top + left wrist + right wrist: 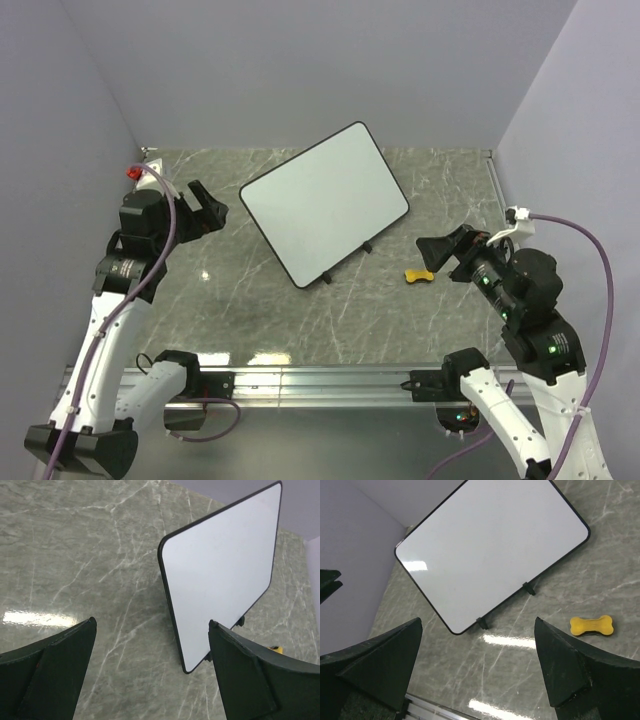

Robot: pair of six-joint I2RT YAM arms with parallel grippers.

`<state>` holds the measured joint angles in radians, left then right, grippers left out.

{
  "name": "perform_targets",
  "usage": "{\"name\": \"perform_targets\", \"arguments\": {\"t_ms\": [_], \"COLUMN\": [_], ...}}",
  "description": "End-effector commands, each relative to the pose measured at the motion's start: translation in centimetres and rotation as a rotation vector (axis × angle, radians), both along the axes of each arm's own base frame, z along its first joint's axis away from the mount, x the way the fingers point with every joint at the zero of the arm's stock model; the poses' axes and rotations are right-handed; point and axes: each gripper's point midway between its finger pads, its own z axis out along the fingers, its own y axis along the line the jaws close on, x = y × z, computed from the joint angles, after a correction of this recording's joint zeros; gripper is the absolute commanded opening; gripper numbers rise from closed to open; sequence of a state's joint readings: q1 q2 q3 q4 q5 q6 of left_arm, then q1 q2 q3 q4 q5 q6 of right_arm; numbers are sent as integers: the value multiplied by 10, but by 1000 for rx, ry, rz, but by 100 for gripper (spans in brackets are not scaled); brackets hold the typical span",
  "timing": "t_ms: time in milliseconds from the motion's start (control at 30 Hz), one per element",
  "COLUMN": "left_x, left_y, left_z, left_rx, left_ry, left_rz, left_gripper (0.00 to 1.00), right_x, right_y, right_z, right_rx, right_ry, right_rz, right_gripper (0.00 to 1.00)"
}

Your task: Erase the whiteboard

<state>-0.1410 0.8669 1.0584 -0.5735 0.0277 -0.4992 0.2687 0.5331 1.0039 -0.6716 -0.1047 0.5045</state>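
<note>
Three walls (pixel 300 70) enclose whiteboard (pixel 325 200) on seemingly marble tabletop (pixel 250 310).

A: Arm build?
B: Left arm (pixel 108 335), right arm (pixel 520 430): white links, black joints, a purple cable (pixel 171 222) each.
A: Markings?
B: Green lights (pixel 548 350) showed on the right; red tab (pixel 131 172) at left wrist's twelve o'clock. Fingers (pixel 55 675) were matte black wedges.

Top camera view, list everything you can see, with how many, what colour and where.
whiteboard: 1, white with black rim, middle to back of table, turned diagonally
eraser: 1, yellow, on table off the whiteboard's near right side
table: 1, grey-green marble
rail: 1, silver, near table edge
left arm: 1, white and black, left side, jaws open
right arm: 1, white and black, right side, jaws open near eraser
</note>
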Motion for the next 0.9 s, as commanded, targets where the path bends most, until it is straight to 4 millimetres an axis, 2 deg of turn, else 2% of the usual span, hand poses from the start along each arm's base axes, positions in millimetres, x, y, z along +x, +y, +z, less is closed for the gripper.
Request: {"name": "perform_targets", "arguments": {"t_ms": [0,133,267,433,467,500,533,567,633,667,733,800,833,867], "left_x": [13,19,26,34,34,33,32,30,29,31,36,43,45,46], "left_y": [8,16,35,50,52,62,69,76,83,83,77,76,74,75], "left_z": [20,21,19,22,-5,9,3,-27,-25,-45,-49,-78,-72,-97], "left_rx": [16,21,41,66,135,158,195,271,331,355,343,352,334,347], "left_ry": [-77,-105,-149,-326,-311,-401,-414,-379,-450,-426,-452,-409,-464,-423], "left_rz": [47,103,215,294,285,335,364,373,399,387,357,328,330,312], "left_gripper": [99,99,100,99,99,99,99,99,99,99,99,100,99,99], "right_x": [4,2,1,4,5,7,8,9,10,11,12,12,12,11], "right_y": [-4,-8,-13,-13,-13,-11,-10,-10,-9,-9,-10,-11,-12,-12], "right_z": [14,10,13,10,9,5,6,5,5,5,6,6,7,7], "right_rx": [19,-14,-35,-25,-18,-17,-9,-6,-12,-13,-22,-23,-18,-14], "right_ry": [-61,-38,-45,-28,-28,-19,-23,-21,-26,-28,-37,-43,-48,-49], "right_rz": [-31,-38,-55,-71,-72,-68,-67,-67,-63,-64,-68,-72,-78,-78], "right_gripper": [100,100,100,100,100,100,100,100,100,100,100,100,100,100]}}
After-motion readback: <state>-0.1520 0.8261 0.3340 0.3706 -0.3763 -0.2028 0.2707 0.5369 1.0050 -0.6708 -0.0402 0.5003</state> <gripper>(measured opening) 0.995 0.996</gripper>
